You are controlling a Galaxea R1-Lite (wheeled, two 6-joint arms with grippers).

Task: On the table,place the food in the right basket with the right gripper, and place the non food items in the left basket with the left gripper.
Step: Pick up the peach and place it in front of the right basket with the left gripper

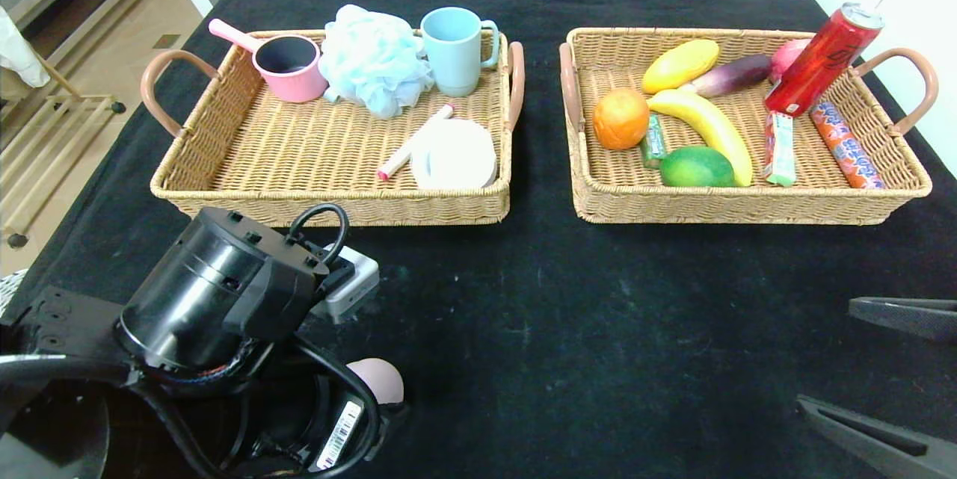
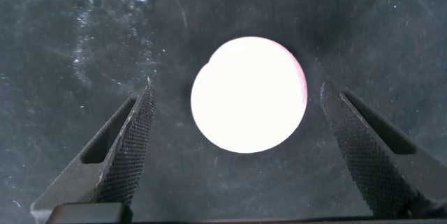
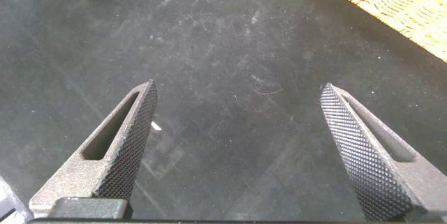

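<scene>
On the black cloth table (image 1: pixel 538 329): two tan wicker baskets stand side by side at the far half, and one item lies alone at the near left.
Left gripper (image 2: pixel 237 102): it hangs over the near left of the table, pointing down; its two dark textured fingers (image 2: pixel 133 147) are spread wide and hold nothing.
Pale pink egg-shaped lump (image 2: pixel 248 93): it lies on the cloth between the left fingers, roughly centred in the gap, a little nearer the finger at 3 o'clock, with bare cloth on both sides, so no finger touches it. From the head camera only its top (image 1: pixel 377 378) shows, just beside the arm's wrist.
Right gripper (image 3: pixel 237 102): at the near right edge of the table, over bare cloth; its grey pointed fingers (image 3: pixel 126 140) stand wide apart, nothing between them.
Left basket (image 1: pixel 224 191): it holds a pink pot (image 1: pixel 288 66), a light blue bath puff (image 1: pixel 374 57), a light blue mug (image 1: pixel 452 49), a white marker with pink ends (image 1: pixel 413 143) and a flat round white disc (image 1: pixel 454 155), the disc at 4 o'clock of the basket floor, touching the marker.
Right basket (image 1: pixel 748 206): a round orange (image 1: pixel 620 118) at 9 o'clock, a slim green gum pack (image 1: pixel 654 139) just beside it, a yellow banana (image 1: pixel 710 128), a green mango (image 1: pixel 697 167), a yellow mango (image 1: pixel 680 65), a purple eggplant (image 1: pixel 729 75), a red can (image 1: pixel 822 60) leaning on the far right rim, and two wrapped snacks (image 1: pixel 780 148).
</scene>
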